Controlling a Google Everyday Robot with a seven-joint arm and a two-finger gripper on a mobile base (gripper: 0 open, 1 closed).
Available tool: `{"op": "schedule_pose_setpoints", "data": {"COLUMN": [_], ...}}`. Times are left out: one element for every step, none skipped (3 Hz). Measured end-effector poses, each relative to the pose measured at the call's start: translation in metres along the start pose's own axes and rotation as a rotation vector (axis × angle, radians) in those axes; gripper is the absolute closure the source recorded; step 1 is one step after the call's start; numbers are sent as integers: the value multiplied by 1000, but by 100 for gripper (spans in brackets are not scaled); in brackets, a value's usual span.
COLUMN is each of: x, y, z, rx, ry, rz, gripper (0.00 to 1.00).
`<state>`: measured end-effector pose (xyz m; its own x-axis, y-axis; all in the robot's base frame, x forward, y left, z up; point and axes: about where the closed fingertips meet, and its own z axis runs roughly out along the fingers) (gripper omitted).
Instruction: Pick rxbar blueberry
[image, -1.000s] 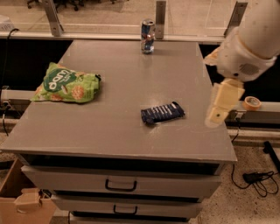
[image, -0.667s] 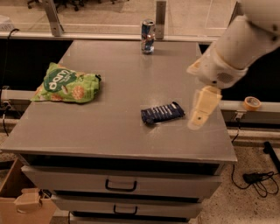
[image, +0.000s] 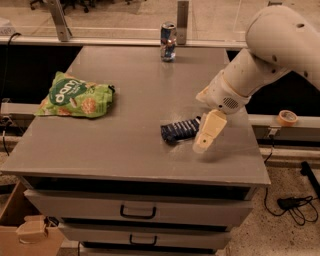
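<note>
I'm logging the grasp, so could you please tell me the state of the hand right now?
Hand: wide open; it hangs beside the rxbar blueberry.

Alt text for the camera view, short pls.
A white robot arm reaches in from the right, its gripper at the right end of the rxbar blueberry, a small dark blue bar on a grey table. A green chip bag lies at the left; a soda can stands at the far edge.
</note>
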<state>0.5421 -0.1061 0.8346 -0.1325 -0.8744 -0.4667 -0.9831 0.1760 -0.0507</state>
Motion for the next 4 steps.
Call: {"op": "schedule_pose_setpoints", "data": {"x": [-4, -6, -8, -11], "y": [0, -1, -2, -2], "z": [22, 21, 17, 11], "rx": [-37, -48, -48, -48], "ry": [-41, -59, -61, -61], "rz": [20, 35, 35, 35], "gripper": [18, 41, 65, 88]}}
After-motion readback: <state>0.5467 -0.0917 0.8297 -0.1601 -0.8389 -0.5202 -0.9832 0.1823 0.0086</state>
